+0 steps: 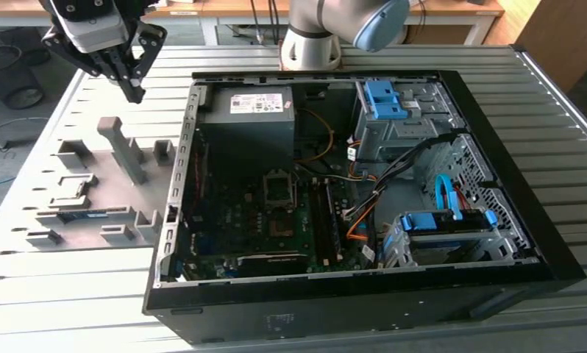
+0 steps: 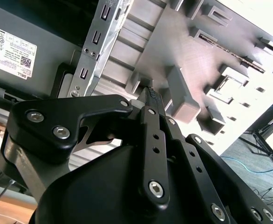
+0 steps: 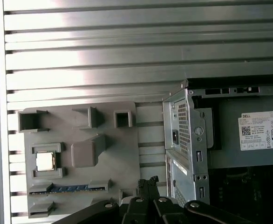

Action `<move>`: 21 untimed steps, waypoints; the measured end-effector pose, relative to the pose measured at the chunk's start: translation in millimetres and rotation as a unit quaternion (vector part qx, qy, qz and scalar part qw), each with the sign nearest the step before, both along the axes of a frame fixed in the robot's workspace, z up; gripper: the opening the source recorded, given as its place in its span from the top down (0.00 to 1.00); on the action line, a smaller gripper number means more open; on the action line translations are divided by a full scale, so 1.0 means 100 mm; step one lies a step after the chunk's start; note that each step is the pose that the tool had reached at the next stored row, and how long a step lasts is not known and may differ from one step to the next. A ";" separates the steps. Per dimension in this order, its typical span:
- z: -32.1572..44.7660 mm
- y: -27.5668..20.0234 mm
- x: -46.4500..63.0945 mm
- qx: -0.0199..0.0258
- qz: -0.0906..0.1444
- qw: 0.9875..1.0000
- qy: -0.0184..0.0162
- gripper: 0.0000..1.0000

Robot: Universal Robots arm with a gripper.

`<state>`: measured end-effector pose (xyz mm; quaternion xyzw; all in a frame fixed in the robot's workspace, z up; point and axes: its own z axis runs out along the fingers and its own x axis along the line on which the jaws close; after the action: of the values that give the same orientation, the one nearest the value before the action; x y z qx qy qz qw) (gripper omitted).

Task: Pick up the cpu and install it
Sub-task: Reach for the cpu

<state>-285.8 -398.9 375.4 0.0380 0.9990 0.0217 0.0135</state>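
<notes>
Pincer (image 1: 134, 92): fingertips pressed together, holding nothing; hangs above the far end of the grey fixture tray (image 1: 126, 198), seen in both wrist views (image 2: 150, 93) (image 3: 148, 181).
CPU (image 3: 45, 161): lies flat in a square pocket of the tray, apart from the pincer.
Memory stick (image 3: 64, 188): blue strip slotted just beside the CPU pocket.
Socket (image 1: 279, 184): square frame on the motherboard inside the open computer case (image 1: 323, 316).
Writing: white printed label (image 1: 259, 103) on the grey power supply (image 1: 240, 125), far left in the case.

The first wrist view's edge cuts off the hand (image 3: 148, 183).
</notes>
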 end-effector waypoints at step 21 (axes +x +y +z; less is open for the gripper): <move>-0.105 0.000 -0.14 0.000 0.000 1.000 0.000 0.90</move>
<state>-299.3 -398.9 364.9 0.0380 0.9990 0.0217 0.0135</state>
